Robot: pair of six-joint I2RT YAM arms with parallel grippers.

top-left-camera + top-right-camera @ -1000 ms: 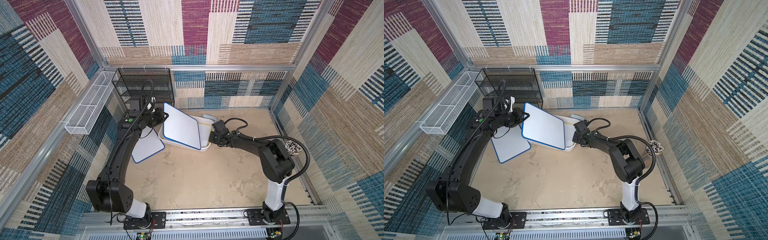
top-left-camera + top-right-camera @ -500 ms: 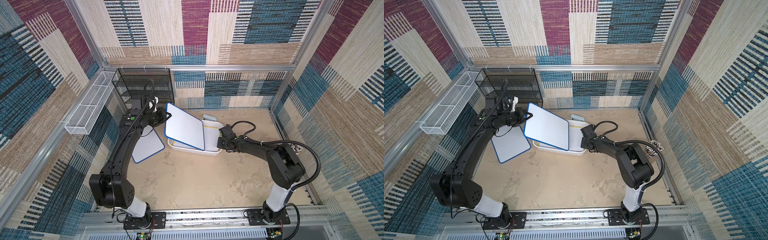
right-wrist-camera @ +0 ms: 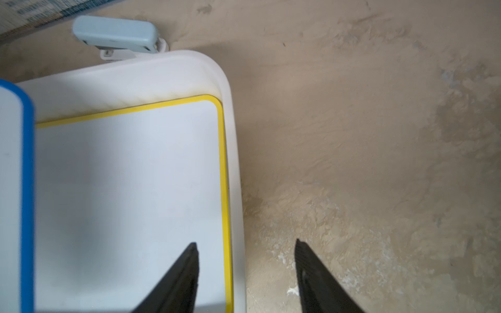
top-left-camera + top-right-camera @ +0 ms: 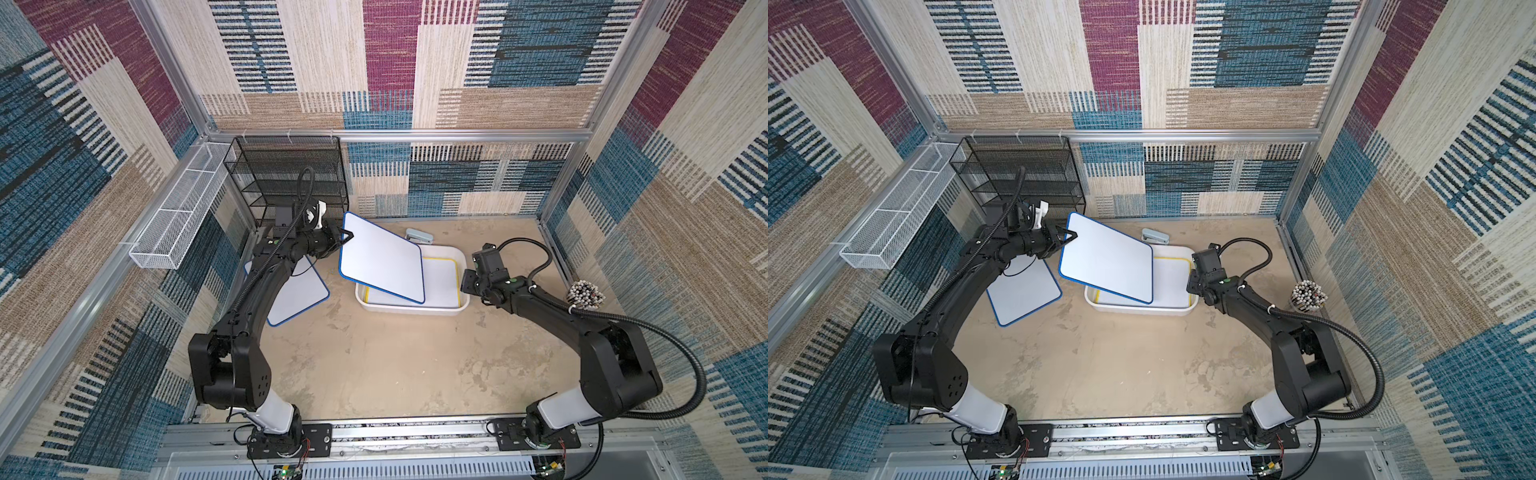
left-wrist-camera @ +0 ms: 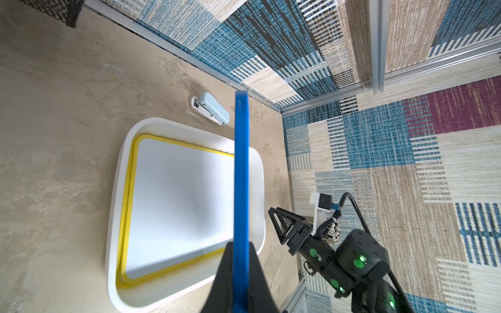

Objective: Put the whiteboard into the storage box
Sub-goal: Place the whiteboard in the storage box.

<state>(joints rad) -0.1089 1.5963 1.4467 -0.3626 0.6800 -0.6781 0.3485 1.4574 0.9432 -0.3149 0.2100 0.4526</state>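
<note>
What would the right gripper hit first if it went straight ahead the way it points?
Probably the storage box: its side rim runs between the right gripper's open fingers, with the yellow-framed whiteboard just inside. Height above the rim is unclear.

Both top views: mounted high over the front edge of the worktop (image 4: 395, 365), tilted down toward the back edge, far enough off to take in all four edges and both arms; near-identical coverage.

Left wrist view: close along the left gripper (image 5: 238, 248), edge-on to the blue-edged whiteboard (image 5: 241, 176), storage box (image 5: 113, 189) beyond.

Right wrist view: very near, past the right gripper (image 3: 245, 244), down onto one storage box corner.

Shared by both wrist views: storage box and stapler (image 3: 116, 32).
</note>
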